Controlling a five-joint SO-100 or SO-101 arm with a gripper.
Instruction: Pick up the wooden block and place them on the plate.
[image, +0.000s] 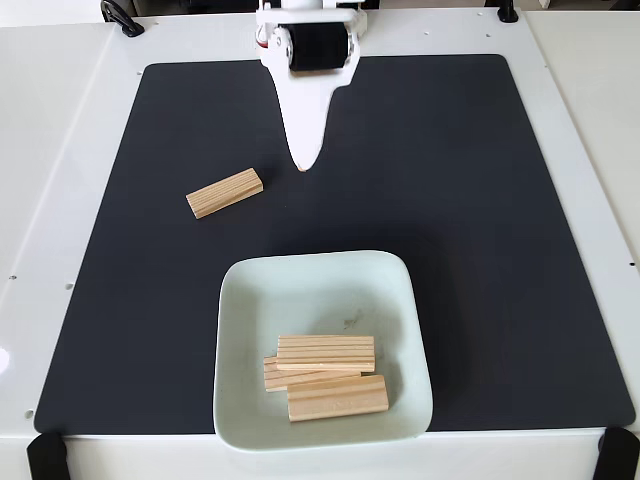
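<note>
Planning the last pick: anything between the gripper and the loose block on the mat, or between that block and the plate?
Nothing visible. Bare black mat lies between the gripper and the loose wooden block, and between that block and the plate. Three blocks fill the plate's near half; the far half is free.

The arm (310, 30) is getting cut off by the top edge. The tool (303, 160) is looking like one white point, so can't tell its jaws. The middle block (290, 377) is hiding under two others.

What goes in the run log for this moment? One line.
gripper: shut, empty, above mat | plate: three blocks | wooden block: one left on mat
</note>
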